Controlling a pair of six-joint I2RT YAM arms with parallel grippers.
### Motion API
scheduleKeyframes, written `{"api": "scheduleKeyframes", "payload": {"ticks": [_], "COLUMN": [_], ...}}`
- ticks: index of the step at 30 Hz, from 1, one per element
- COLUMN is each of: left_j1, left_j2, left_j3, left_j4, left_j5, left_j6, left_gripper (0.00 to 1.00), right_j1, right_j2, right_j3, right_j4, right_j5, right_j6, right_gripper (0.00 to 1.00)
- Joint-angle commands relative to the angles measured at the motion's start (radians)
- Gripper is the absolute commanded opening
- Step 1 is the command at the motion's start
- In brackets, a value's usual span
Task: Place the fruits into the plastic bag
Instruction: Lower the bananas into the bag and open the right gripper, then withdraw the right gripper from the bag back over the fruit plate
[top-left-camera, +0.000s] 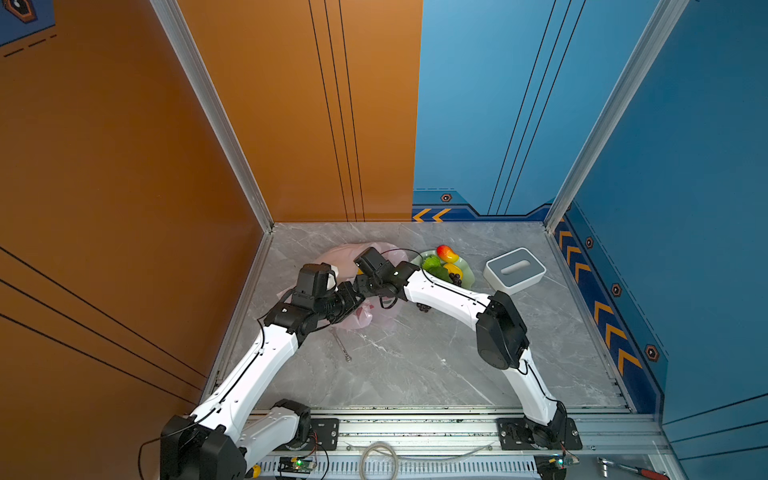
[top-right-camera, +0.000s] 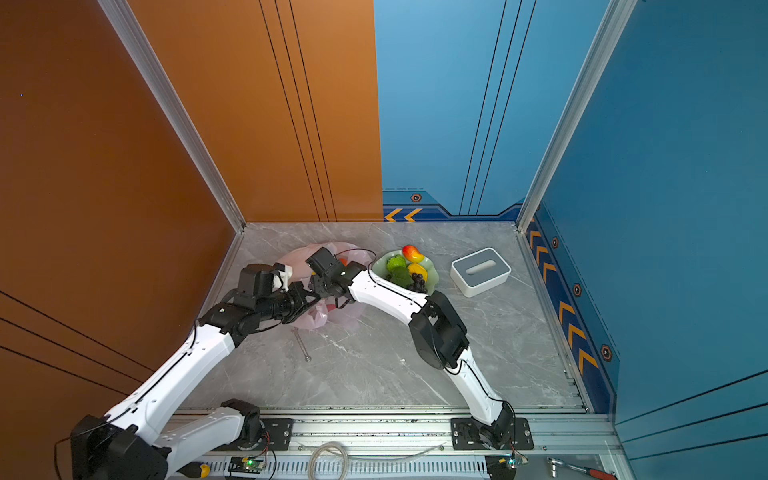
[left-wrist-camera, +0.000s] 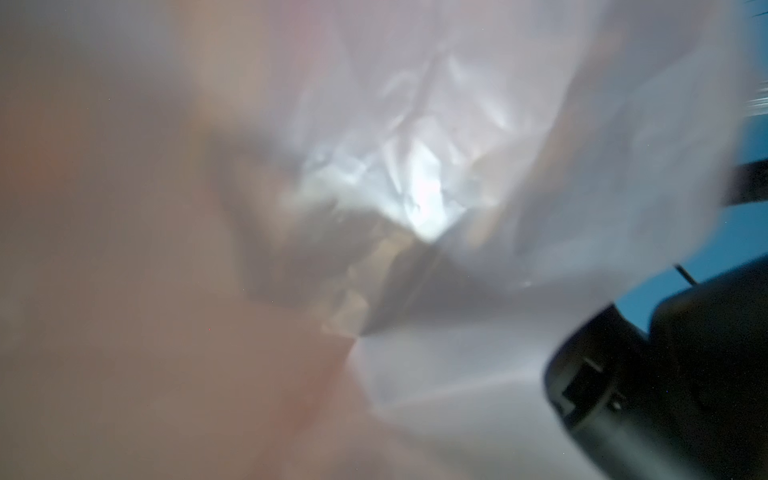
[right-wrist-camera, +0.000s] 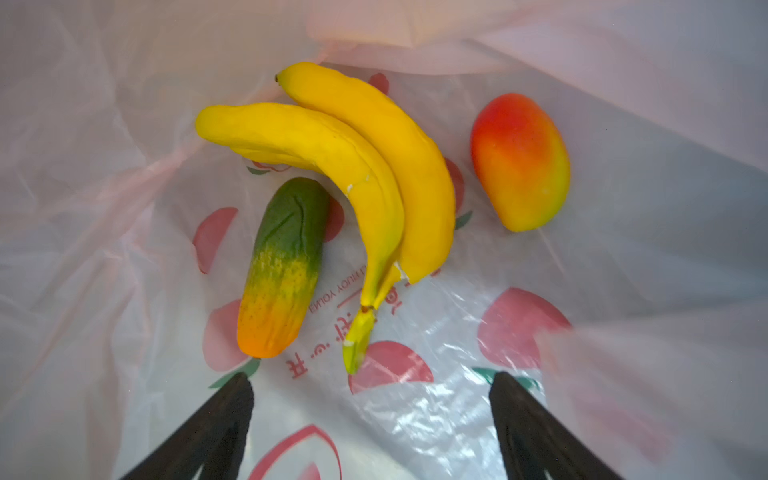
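**Right end effector (right-wrist-camera: 372, 380) spread inside the plastic bag (right-wrist-camera: 623, 249), left end effector (top-left-camera: 356, 293) pinching its film**

Inside the bag, beyond the right end effector's wide-apart fingers, lie a yellow banana bunch (right-wrist-camera: 374, 166), a green-to-orange piece (right-wrist-camera: 282, 270) against it, and a red-orange mango (right-wrist-camera: 519, 162) apart from both. The left end effector is pressed together on bunched film at the bag's edge. Just beside the bag, a pale green dish (top-left-camera: 467, 279) holds a second mango (top-left-camera: 446, 252) and grapes (top-left-camera: 455, 279). Loose grapes (top-left-camera: 424, 307) lie on the table (top-left-camera: 415, 365) near the bag.
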Motion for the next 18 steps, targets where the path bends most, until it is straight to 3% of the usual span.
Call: {"api": "scheduleKeyframes", "payload": {"ticks": [1,8,18], "left_j1": [0.025,0.043,0.048], "left_j2": [0.002,-0.007,-0.008], "left_j3": [-0.012,-0.022,-0.033], "left_j4": [-0.034,-0.034,-0.033], "left_j5": [-0.046,-0.031,-0.015], "left_j6": [0.012,0.017,0.019], "left_gripper": [0.0,0.0,0.0], "right_j1": [0.0,-0.017,-0.038], "right_j2": [-0.098,-0.277,-0.465], "right_j3": [-0.059,-0.268,-0.338], "right_j4": [-0.124,-0.161,-0.268], "right_j5": [-0.054,-0.026,0.014], "right_j6": [-0.026,0.028,0.082], "right_gripper": [0.88,0.88,0.88]}}
